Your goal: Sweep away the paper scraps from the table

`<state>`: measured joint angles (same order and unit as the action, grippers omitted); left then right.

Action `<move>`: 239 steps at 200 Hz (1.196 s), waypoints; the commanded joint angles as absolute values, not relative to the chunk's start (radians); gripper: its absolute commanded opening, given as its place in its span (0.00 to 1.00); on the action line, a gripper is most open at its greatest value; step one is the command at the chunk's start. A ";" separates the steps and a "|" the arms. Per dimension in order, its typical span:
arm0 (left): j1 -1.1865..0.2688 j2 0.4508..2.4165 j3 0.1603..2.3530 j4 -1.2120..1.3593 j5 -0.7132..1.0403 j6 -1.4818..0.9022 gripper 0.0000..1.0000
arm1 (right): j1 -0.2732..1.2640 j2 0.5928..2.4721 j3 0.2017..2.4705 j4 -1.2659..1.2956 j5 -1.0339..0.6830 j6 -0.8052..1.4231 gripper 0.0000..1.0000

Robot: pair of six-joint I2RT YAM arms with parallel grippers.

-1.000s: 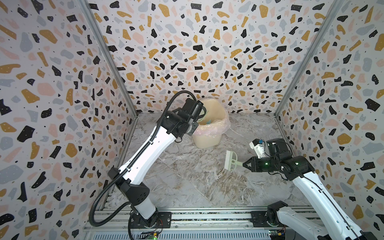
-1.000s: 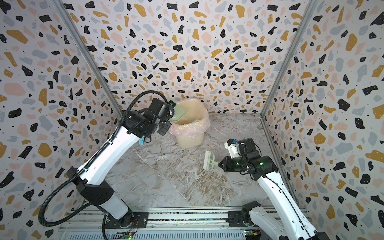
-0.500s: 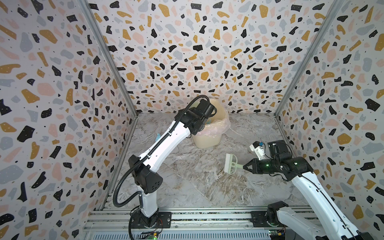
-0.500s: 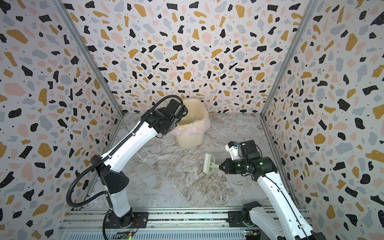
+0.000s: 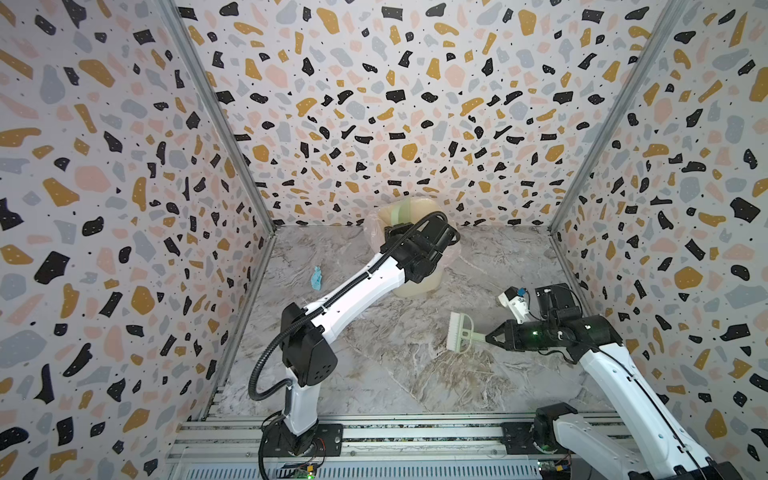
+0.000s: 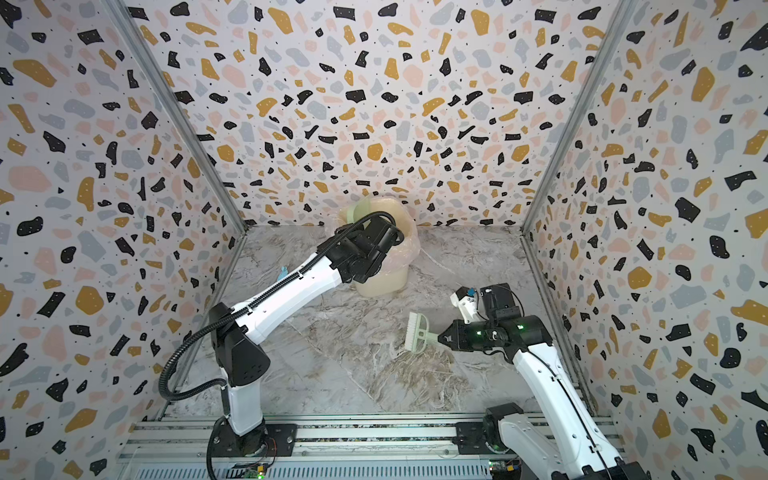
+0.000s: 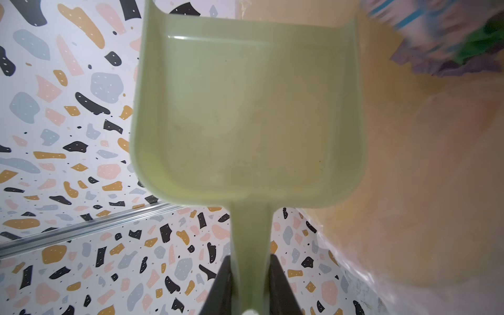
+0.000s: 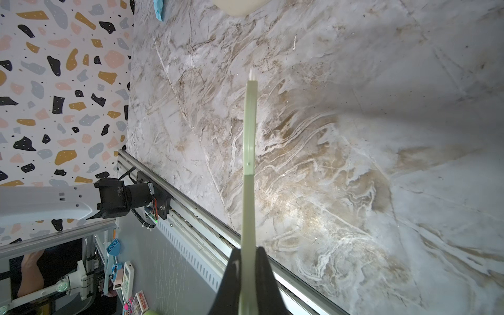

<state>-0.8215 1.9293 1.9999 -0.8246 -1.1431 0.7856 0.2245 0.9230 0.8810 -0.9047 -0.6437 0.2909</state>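
My left gripper [image 7: 250, 261] is shut on the handle of the pale green dustpan [image 7: 245, 109], which is tipped over the mouth of the beige bin [image 5: 415, 286]; the pan looks empty. Blurred green, lilac and blue paper scraps [image 7: 463, 41] show inside the bin beside the pan. One light blue paper scrap [image 5: 316, 278] lies on the marble table [image 5: 415, 374] near the left wall, also seen in the right wrist view [image 8: 159, 9]. My right gripper [image 5: 490, 337] is shut on the handle of the green brush [image 5: 459, 332], held just above the table right of the middle.
The bin [image 6: 382, 284] is lined with a clear bag and stands at the back middle. Terrazzo walls close in three sides. The arms' metal rail [image 5: 415, 432] runs along the front edge. My left arm [image 5: 357, 291] stretches diagonally over the table's left middle.
My left arm has reached further over the bin and tipped the dustpan up at its mouth, uncovering the blue scrap by the left wall. The right arm and brush have barely moved.
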 commanded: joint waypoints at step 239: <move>-0.726 0.973 1.198 -0.700 -0.636 -0.152 0.00 | 0.991 1.278 0.693 0.347 -0.289 1.058 0.00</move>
